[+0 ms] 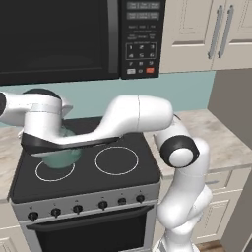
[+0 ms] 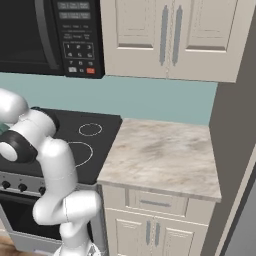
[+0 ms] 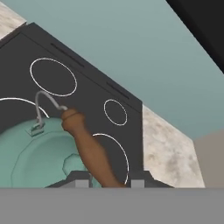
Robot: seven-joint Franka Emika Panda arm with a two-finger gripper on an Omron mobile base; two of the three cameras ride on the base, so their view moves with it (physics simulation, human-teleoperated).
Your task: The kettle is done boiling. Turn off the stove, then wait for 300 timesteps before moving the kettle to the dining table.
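Hand view: gripper jaws stand narrow, closed on the kettle handle, which runs between them lengthwise.

wall: teal | cabinets: cream | counter: marbled

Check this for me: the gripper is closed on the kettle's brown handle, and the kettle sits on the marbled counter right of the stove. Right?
Not quite. The gripper does clasp the brown handle, but the kettle is held up above the stove, over a front burner, not the counter. The hand view shows it.
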